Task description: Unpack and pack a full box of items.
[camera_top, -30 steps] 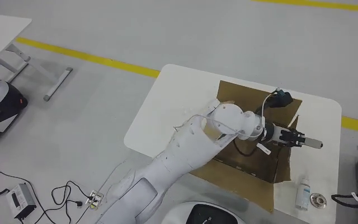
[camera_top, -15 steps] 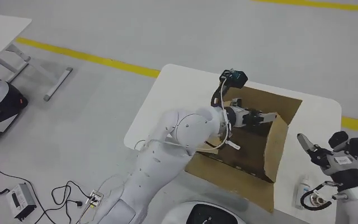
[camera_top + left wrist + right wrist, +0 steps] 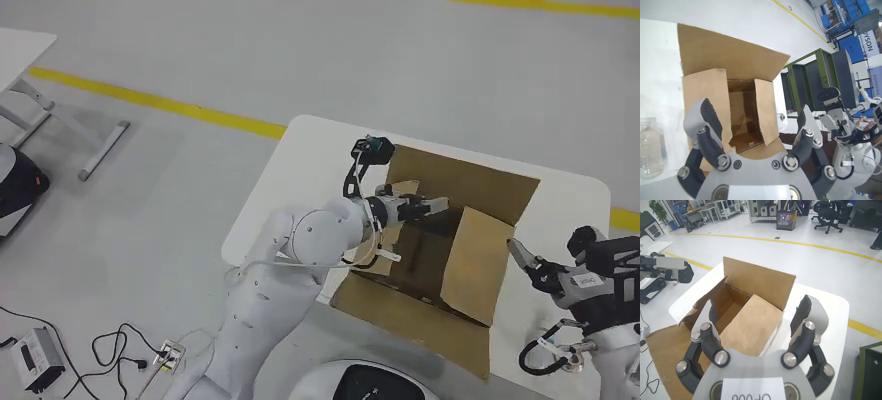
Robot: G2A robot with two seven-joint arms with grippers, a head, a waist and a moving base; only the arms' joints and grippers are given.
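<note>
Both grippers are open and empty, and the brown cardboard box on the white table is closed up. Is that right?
Not quite. The brown cardboard box is open, not closed: the right wrist view looks into its interior past a raised flap. The rest holds: the left gripper and right gripper are open and empty, and the box is on the white table.

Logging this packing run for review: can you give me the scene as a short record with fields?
box: open, on the table, one side flap torn
left pincer: open, over the box's edge
right pincer: open, beside the box, apart from it
jar: clear glass, on the table by the box
</note>
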